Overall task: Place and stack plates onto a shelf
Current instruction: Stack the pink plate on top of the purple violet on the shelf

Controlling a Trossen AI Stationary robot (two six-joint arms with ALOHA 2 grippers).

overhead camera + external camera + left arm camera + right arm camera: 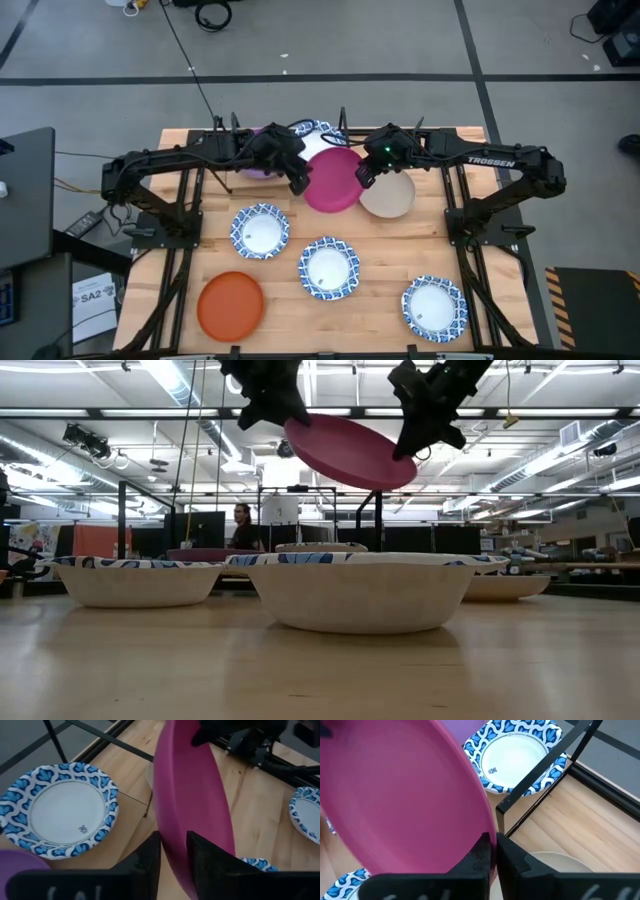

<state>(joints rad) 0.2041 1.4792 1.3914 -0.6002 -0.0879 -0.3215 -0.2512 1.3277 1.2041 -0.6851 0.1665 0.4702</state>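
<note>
A magenta plate [333,180] hangs in the air over the far middle of the table, between my two grippers. My left gripper [298,182] is part open around its left rim and my right gripper [366,178] is shut on its right rim. Behind it stands the shelf, whose black frame [540,780] crosses the right wrist view. On the shelf lie a purple plate [256,160] and a blue-and-white plate [318,134]. A beige plate [390,194] lies flat on the table under my right gripper. My left gripper has the magenta plate's rim [172,845] between its two part-open fingers, one on each face, coming slanting down from the table's left. My right gripper pinches the opposite rim [487,827] between its fingers, slanting down from the table's right. The plate [350,452] hangs tilted, clear of the table.
Three blue-and-white plates [260,230] [328,267] [434,307] and an orange plate [230,305] lie on the near half of the table. A person [241,525] shows in the room far behind the table.
</note>
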